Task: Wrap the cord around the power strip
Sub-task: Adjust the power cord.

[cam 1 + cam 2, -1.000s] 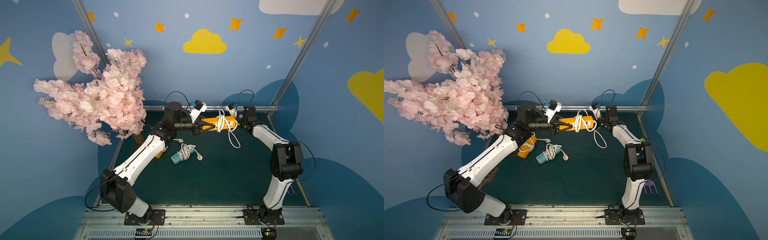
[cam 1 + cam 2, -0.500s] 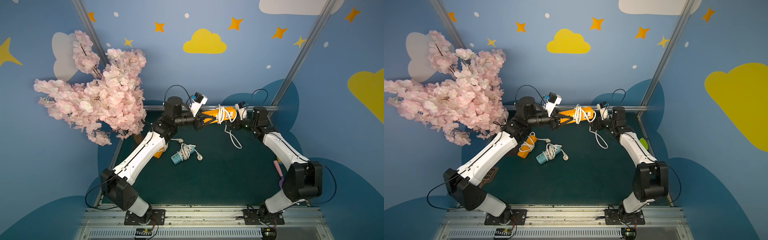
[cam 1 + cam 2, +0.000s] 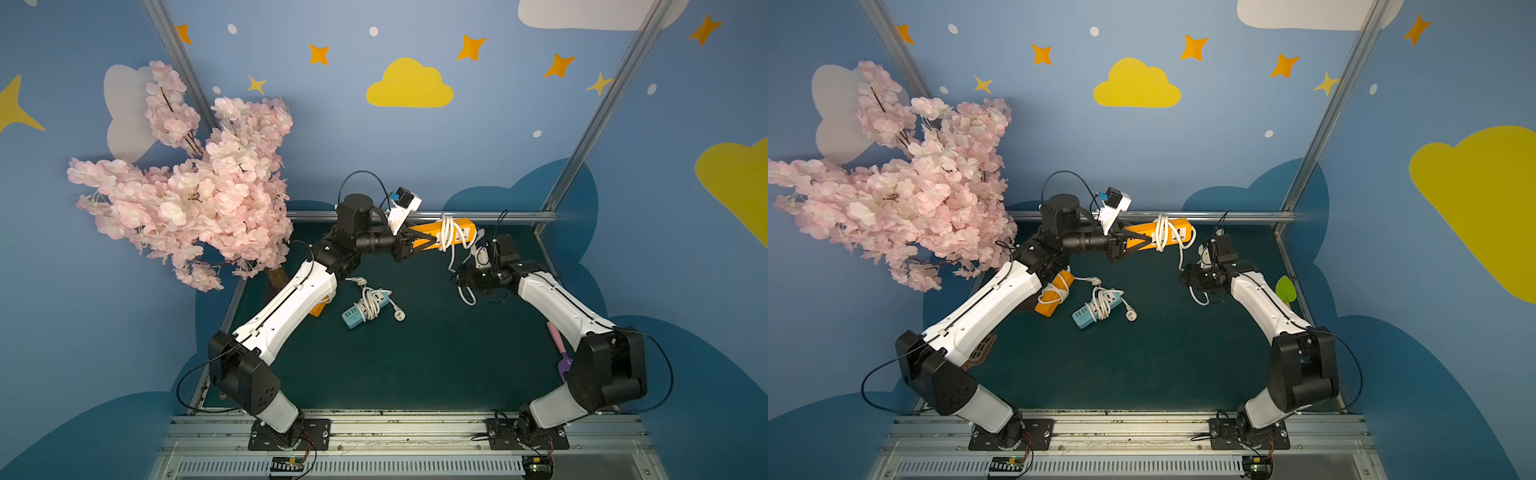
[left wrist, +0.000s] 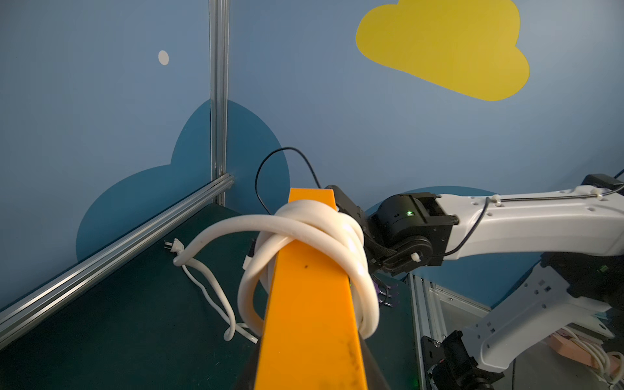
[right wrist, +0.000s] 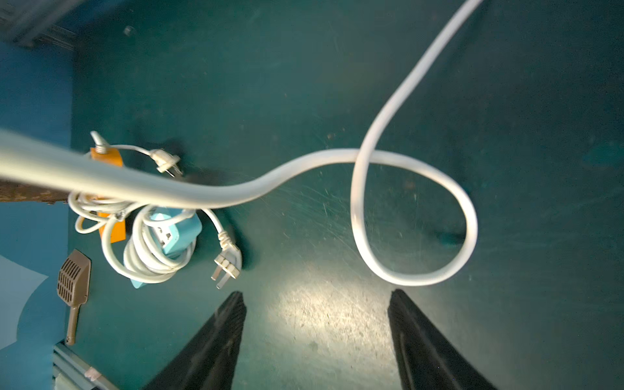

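**Top views, with the mat [image 3: 415, 365] read as a clock face and 12 at the back rail [image 3: 519, 215].** You see the left gripper [image 3: 422, 241] clamped tight on one end of the orange power strip [image 3: 428, 229]. It holds the strip clear of the mat between 12 and 1 o'clock, roughly level, with the free end pointing toward 3 o'clock. The white cord [image 3: 446, 232] circles the middle of the strip in several turns. Its tail drops from there toward 5 o'clock and ends in a loop on the mat.

**Left wrist view.** The turns cross one another loosely over the strip [image 4: 310, 304]. The plug [image 4: 174, 248] lies on the mat beside the rail.

**Right wrist view.** The right gripper [image 5: 317, 297], at about 2 o'clock on the mat, points down. Its fingers [image 5: 219, 337] are spread wide with nothing between them. The cord's loop [image 5: 356, 202] shows just past the fingertips, and you cannot tell whether it touches one.

**Elsewhere.** A teal power strip [image 3: 351, 318], bound in its own cord, lies near the centre. The blossom tree [image 3: 199, 195] stands at 10 o'clock.
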Controlling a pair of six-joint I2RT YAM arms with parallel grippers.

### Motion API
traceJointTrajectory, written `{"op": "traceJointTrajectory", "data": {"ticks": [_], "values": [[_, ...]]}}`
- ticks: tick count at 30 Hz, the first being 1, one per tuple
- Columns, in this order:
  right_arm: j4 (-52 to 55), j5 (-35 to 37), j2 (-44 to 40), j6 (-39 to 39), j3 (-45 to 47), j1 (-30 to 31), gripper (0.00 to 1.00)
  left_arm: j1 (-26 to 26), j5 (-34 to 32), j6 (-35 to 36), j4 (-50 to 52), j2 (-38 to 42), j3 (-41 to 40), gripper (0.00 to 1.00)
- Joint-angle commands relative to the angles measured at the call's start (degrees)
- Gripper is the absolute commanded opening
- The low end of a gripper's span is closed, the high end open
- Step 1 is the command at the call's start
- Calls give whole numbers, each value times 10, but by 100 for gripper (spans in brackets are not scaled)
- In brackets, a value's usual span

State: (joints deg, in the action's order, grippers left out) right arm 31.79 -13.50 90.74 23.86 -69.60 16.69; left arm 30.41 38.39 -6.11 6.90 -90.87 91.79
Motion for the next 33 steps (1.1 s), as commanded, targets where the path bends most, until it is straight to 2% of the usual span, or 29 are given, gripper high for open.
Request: {"op": "traceJointTrajectory", "data": {"ticks": [1, 3, 6, 10, 14, 16, 17, 20, 23, 25, 27, 28, 30, 33], "values": [[38, 18, 41, 28, -26, 3, 67, 2, 5, 0, -33, 13, 18, 3], [31, 31, 69, 32, -38, 8, 65, 3, 4, 0, -32, 13, 18, 3], [56, 74, 117, 23, -77, 14, 55, 4, 3, 0, -30, 15, 19, 3], [83, 116, 138, -10, -117, 32, 24, 3, -3, 4, -21, 18, 17, 3], [110, 138, 78, -73, -141, 35, 1, -12, -23, 2, -18, 31, 2, 3], [104, 93, 34, -85, -136, 7, 0, -29, -31, -12, -31, 43, -11, 3], [88, 44, 6, -78, -124, -18, 0, -41, -37, -23, -42, 51, -20, 3], [19, -91, -64, -2, -75, -111, 0, -82, -50, -71, -90, 74, -48, 3], [-113, -190, -114, 152, 9, -213, 0, -117, -63, -134, -143, 91, -67, 3], [-203, -205, -130, 258, 79, -275, 0, -134, -81, -169, -177, 102, -79, 3], [-237, -204, -126, 325, 126, -321, 0, -147, -99, -198, -200, 111, -88, 3], [-241, -218, -116, 333, 141, -342, 0, -154, -109, -209, -210, 114, -94, 3], [-228, -253, -86, 292, 152, -361, 0, -165, -117, -227, -226, 118, -99, 3], [-199, -246, -52, 258, 177, -356, 1, -169, -96, -256, -243, 102, -88, 3]]}}
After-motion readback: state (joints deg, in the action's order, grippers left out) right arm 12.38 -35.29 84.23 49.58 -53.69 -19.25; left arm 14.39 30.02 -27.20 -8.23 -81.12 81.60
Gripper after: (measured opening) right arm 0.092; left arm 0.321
